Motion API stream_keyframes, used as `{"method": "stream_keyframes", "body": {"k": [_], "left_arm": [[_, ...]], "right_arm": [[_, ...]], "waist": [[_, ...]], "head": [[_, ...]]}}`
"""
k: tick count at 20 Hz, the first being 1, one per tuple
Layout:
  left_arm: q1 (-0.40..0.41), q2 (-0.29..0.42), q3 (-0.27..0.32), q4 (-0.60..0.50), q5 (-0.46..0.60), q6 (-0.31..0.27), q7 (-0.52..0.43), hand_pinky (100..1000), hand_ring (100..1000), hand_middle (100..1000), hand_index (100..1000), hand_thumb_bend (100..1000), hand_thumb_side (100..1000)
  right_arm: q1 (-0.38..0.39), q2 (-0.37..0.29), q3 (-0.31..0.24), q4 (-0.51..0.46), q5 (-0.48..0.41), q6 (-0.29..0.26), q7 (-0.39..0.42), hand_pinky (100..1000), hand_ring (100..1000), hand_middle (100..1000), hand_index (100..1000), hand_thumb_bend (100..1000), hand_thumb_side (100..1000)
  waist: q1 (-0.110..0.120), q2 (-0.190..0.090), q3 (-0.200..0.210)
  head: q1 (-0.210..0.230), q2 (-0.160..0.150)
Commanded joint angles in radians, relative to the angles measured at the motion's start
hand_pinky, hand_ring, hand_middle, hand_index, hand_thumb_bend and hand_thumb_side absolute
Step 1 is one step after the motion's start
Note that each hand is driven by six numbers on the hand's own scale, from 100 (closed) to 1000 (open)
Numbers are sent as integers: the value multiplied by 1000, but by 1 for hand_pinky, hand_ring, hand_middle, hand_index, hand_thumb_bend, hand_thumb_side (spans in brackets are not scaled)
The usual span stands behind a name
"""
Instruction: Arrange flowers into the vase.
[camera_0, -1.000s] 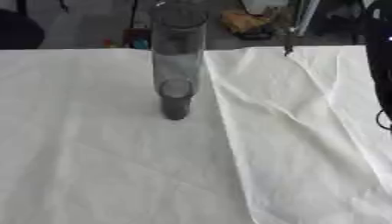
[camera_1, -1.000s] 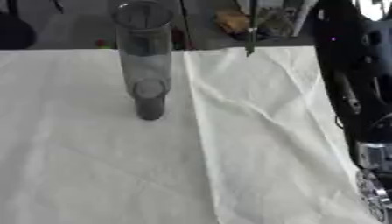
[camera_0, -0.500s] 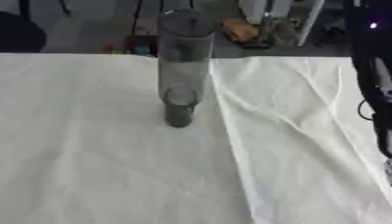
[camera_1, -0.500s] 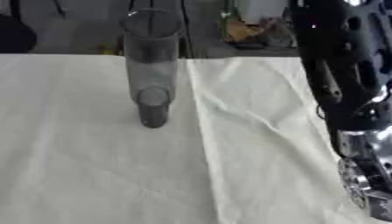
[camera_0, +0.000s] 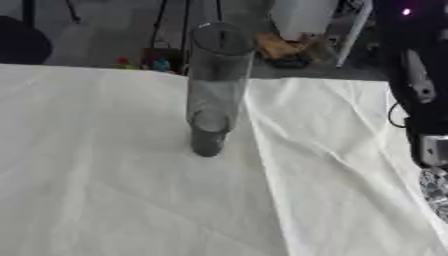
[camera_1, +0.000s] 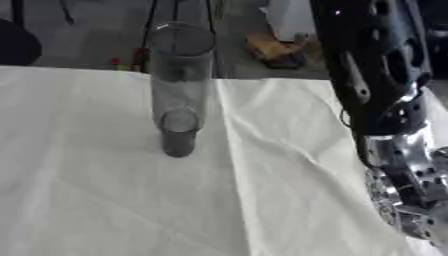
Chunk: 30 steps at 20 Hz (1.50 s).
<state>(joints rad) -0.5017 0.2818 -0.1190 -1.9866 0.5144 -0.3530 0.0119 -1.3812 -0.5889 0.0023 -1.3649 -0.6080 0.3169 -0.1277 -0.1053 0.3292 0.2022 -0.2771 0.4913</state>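
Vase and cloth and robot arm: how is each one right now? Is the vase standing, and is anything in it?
vase: upright on the cloth, clear, no flowers in it.
white cloth: spread flat over the table, wrinkled, with a crease running down beside the vase.
right arm: at the right side above the cloth, apart from the vase; its hand shows at the lower right.
left hand: not in view.

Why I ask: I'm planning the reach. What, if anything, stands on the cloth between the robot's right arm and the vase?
Nothing visible does. The vase stands upright and alone on the white cloth; the right arm comes in at the right edge, with only bare cloth between. No flowers show.
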Motion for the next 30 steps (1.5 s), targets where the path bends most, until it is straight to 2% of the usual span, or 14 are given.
{"method": "stream_keyframes", "body": {"k": [1, 9, 14, 19, 24, 30], "left_arm": [[-15, 20, -3, -13, 1, -1, -5, 865, 808, 858, 920, 100, 831], [-25, 20, -6, -13, -4, -1, -9, 866, 793, 859, 921, 100, 833], [-33, 17, -10, -13, -5, -1, -13, 866, 792, 859, 921, 100, 834], [-39, 13, -14, -13, -2, 1, -17, 866, 792, 860, 921, 100, 835], [-39, 13, -13, -13, -1, 1, -18, 867, 792, 860, 921, 100, 835], [-44, 9, -14, -13, -7, 1, -21, 868, 792, 861, 922, 100, 836]], "right_arm": [[-33, -31, 0, 12, 7, -24, 4, 100, 291, 131, 159, 100, 100], [44, -129, 3, -43, -79, -45, 29, 100, 290, 127, 159, 100, 100], [56, -133, 4, -55, -103, -43, 22, 100, 289, 124, 159, 100, 100], [50, -127, 6, -48, -109, -42, 26, 100, 289, 123, 159, 100, 100], [50, -126, 7, -45, -108, -43, 29, 100, 287, 121, 159, 100, 100], [68, -123, 23, -57, -81, -44, 66, 100, 282, 115, 159, 100, 100]], "waist": [[3, -15, 4], [-7, 4, 16], [-10, 13, 24], [-12, 18, 36], [-12, 19, 38], [-11, 36, 38]], "head": [[-8, -8], [-30, -46], [-42, -59], [-99, -78], [-105, -80], [-118, -94]]}}
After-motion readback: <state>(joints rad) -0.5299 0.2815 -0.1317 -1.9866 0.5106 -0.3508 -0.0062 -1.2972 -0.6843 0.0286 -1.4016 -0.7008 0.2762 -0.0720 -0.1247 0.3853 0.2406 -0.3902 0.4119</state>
